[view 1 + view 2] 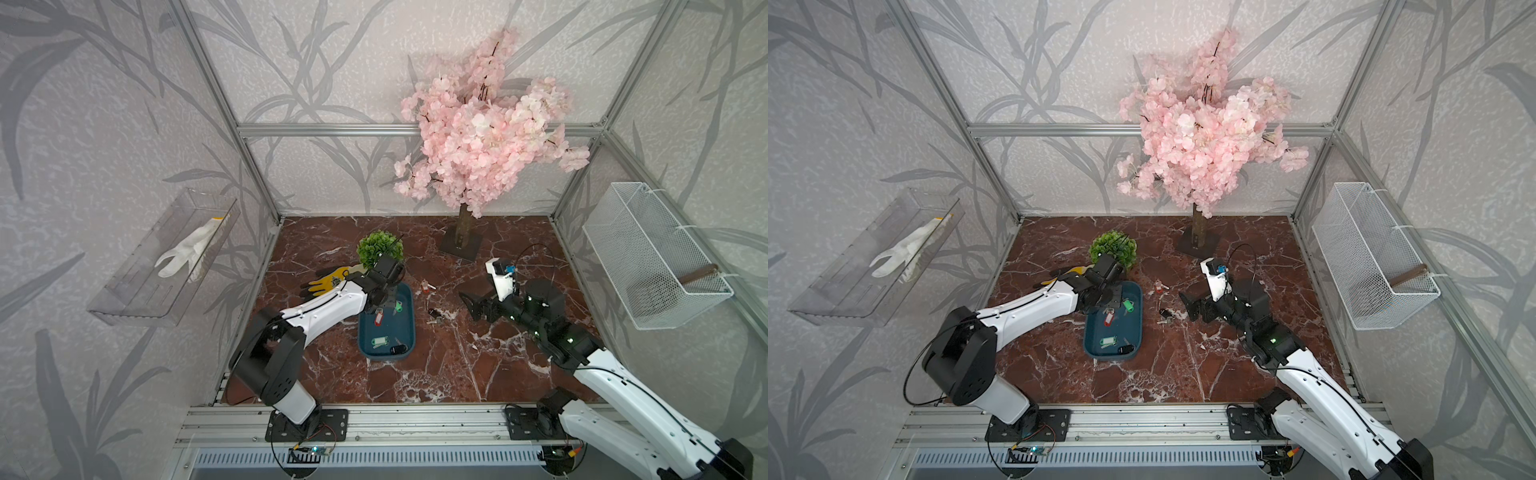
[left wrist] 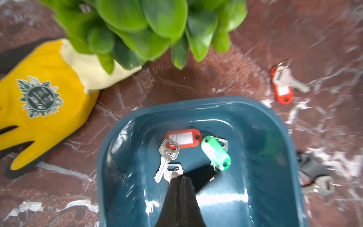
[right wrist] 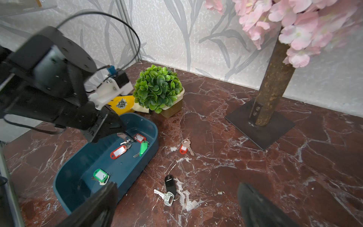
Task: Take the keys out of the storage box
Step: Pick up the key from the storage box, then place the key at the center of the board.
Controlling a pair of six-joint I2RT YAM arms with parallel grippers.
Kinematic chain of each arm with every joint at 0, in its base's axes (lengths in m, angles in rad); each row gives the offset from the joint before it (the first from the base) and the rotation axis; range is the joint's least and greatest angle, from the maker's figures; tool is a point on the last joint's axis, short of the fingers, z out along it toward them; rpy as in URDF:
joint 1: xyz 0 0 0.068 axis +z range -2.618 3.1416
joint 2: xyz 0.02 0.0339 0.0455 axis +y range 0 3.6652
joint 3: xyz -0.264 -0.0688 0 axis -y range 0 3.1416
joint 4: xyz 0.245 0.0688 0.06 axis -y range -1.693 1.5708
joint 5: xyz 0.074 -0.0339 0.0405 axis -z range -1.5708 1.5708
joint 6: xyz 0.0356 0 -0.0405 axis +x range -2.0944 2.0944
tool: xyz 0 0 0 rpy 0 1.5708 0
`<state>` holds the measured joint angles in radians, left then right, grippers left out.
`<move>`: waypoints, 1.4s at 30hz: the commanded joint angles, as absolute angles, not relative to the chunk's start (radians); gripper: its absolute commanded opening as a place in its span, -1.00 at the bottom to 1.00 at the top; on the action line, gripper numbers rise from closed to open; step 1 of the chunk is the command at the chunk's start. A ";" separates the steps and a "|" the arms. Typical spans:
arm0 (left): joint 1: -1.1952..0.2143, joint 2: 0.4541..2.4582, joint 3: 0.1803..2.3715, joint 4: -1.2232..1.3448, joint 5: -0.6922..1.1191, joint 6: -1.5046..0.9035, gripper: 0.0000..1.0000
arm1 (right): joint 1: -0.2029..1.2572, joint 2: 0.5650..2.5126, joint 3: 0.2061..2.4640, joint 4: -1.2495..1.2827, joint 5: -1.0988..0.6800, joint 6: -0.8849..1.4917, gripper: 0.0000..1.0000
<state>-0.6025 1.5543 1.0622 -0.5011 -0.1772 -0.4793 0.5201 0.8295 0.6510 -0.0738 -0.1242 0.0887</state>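
The teal storage box [image 1: 413, 328] [image 1: 1139, 328] lies on the marble floor. Inside it are several keys: a red-tagged one [image 2: 183, 137], a green-tagged one [image 2: 216, 155], a second red tag [image 3: 118, 151] and a green-and-white pair [image 3: 101, 175]. My left gripper [image 2: 177, 177] [image 1: 382, 309] reaches into the box's far end, shut on a black key [image 2: 173, 171] tag. Two keys lie outside the box on the floor, one red-tagged [image 3: 185, 148] and one black-tagged [image 3: 170, 188]. My right gripper [image 3: 176, 212] [image 1: 468, 307] hovers open to the right of the box, by the black-tagged key.
A green potted plant [image 1: 380, 249] and a yellow glove [image 1: 328, 280] sit just behind the box. The pink blossom tree's base plate [image 1: 461, 245] stands at the back. A white wire basket [image 1: 656, 257] hangs on the right wall, and a clear tray [image 1: 137, 291] holding a white glove on the left.
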 commanded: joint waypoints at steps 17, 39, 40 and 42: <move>-0.855 1.314 1.113 -0.503 -0.133 -0.307 -1.00 | 0.526 0.761 0.661 -0.002 0.100 0.090 0.99; -1.046 1.599 1.183 -0.500 -0.100 -0.370 -1.00 | 0.522 0.649 0.606 -0.070 0.454 0.115 0.99; -1.044 1.612 1.186 -0.502 -0.101 -0.375 -1.00 | 0.522 0.647 0.605 -0.070 0.457 0.114 0.99; -1.044 1.638 1.197 -0.519 -0.113 -0.388 -1.00 | 0.522 0.645 0.603 -0.071 0.461 0.112 0.99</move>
<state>-1.0409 1.6112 1.1584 -0.5045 -0.1040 -0.3542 0.5201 0.6590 0.6121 -0.0589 0.4191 0.1047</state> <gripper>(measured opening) 0.038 0.993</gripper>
